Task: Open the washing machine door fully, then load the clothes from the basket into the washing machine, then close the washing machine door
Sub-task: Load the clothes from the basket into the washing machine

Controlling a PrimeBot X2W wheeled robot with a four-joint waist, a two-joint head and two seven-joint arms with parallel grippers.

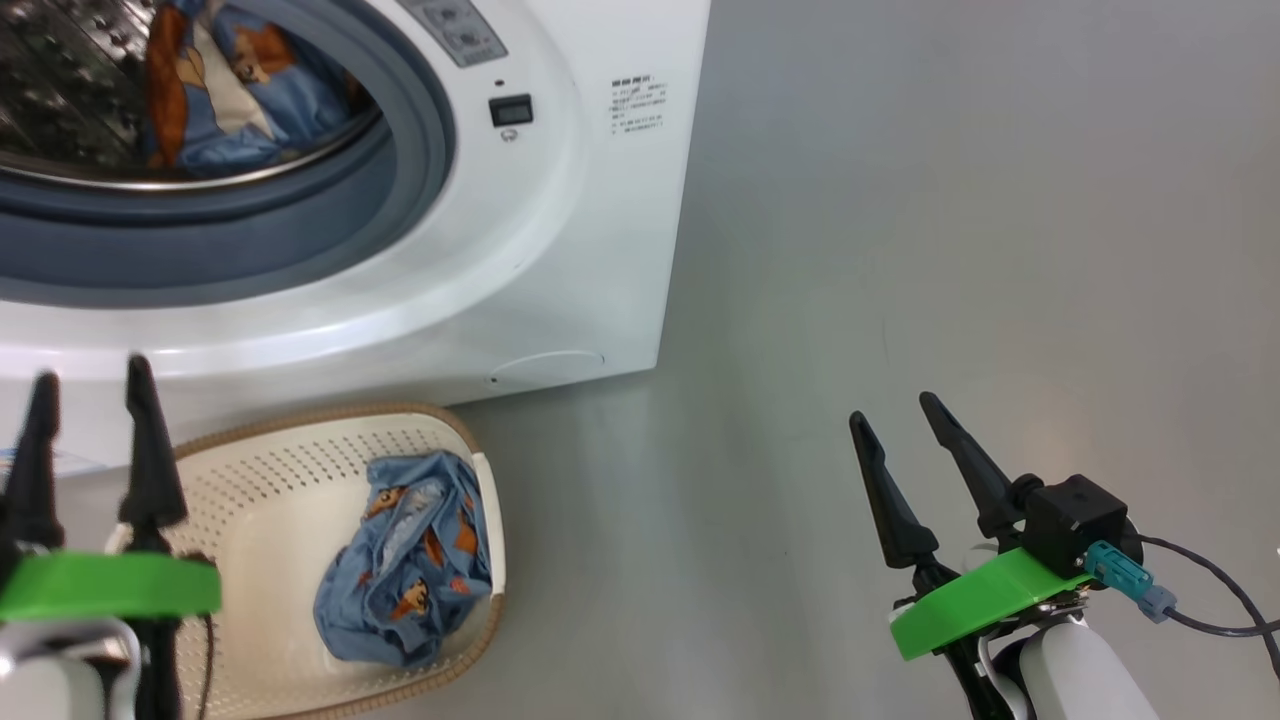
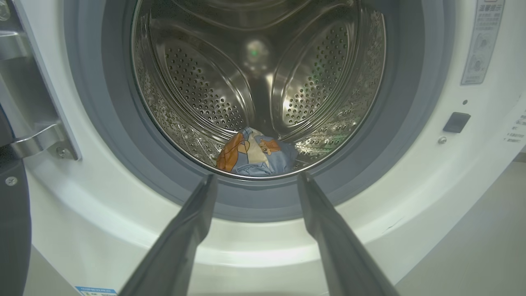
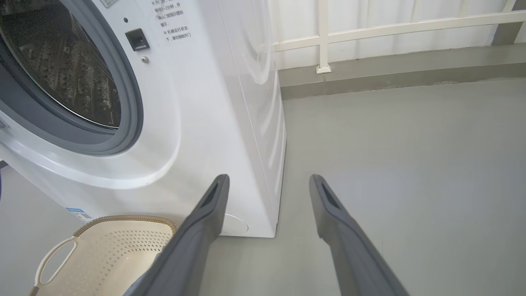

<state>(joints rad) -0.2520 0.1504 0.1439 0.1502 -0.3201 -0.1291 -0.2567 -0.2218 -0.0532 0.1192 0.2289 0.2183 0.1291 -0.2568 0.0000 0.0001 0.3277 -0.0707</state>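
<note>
The white washing machine [image 1: 560, 250] stands with its hatch open. One bundle of blue printed clothes [image 1: 230, 90] lies at the front of the steel drum [image 2: 197, 82], also seen as clothes [image 2: 257, 158] in the left wrist view. More blue clothes [image 1: 410, 560] lie in the cream basket [image 1: 300, 440] on the floor before the machine. The door's dark edge [image 2: 12, 230] and metal hinge [image 2: 41, 139] show at far left. My left gripper [image 1: 92, 380] is open and empty, above the basket's left end, pointing at the drum [image 2: 257, 176]. My right gripper [image 1: 893, 412] is open and empty over bare floor [image 3: 269, 177].
Grey floor [image 1: 950, 250] stretches to the right of the machine. A white railing [image 3: 370, 28] on a low kerb runs behind it. The basket [image 3: 107, 246] sits close against the machine's front, by the round hatch [image 1: 545, 365] in its lower corner.
</note>
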